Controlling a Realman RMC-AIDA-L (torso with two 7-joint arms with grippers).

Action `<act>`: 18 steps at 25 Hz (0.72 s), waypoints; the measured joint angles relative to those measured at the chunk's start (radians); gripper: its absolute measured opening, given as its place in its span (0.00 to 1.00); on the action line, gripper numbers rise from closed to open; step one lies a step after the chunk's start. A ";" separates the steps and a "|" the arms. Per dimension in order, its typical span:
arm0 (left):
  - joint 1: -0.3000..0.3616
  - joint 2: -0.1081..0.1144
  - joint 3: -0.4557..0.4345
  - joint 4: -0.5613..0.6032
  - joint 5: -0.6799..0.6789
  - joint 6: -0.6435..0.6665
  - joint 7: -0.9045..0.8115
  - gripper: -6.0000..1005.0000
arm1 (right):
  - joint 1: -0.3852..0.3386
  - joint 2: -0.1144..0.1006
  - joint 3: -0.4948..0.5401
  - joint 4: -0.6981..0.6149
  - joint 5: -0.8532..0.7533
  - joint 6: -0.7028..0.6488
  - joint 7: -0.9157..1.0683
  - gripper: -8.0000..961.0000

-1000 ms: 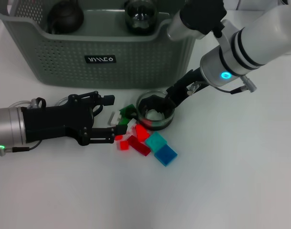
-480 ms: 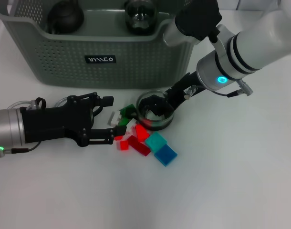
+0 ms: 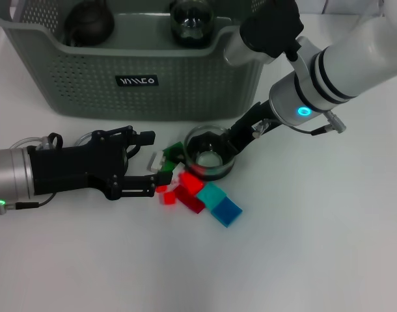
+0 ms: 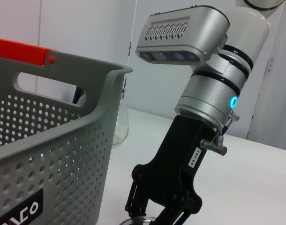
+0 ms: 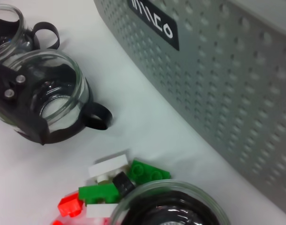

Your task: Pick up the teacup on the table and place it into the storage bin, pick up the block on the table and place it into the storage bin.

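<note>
the teacup [image 3: 210, 153] is a little glass one with a dark rim, sitting on the white bench [image 3: 302, 247] right in front of the storage bin [image 3: 140, 71], just past the bin's front wall. The right end effector [image 3: 230, 143] is down on the cup, one finger inside and one outside, closing around the wall on the side away from the blocks, so it's about to grip the teacup. The cup looks to be resting on the bench.

Right beside the cup there's a loose pile of blocks [image 3: 197, 190]: red, teal, blue, green and white bits, the nearest ones touching or almost touching the cup's base. The left end effector [image 3: 150, 156] hovers above the bench at the other side of the pile, fingers spread apart with nothing between them, tips just next to the green and white pieces.

Two round glass pots already sit inside the bin
</note>
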 joint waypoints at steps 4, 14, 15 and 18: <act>0.000 0.000 0.000 -0.001 0.000 0.000 0.000 0.85 | -0.002 -0.002 -0.008 -0.005 -0.002 -0.006 0.021 0.35; 0.002 0.000 -0.005 -0.001 0.000 -0.003 0.010 0.85 | -0.099 -0.011 -0.002 -0.201 -0.038 -0.071 0.092 0.08; 0.002 0.000 -0.005 -0.001 0.000 -0.003 0.012 0.85 | -0.111 -0.012 -0.001 -0.229 -0.046 -0.084 0.102 0.08; 0.001 0.000 -0.007 -0.001 0.000 -0.003 0.013 0.85 | -0.149 -0.014 0.006 -0.319 -0.062 -0.151 0.124 0.08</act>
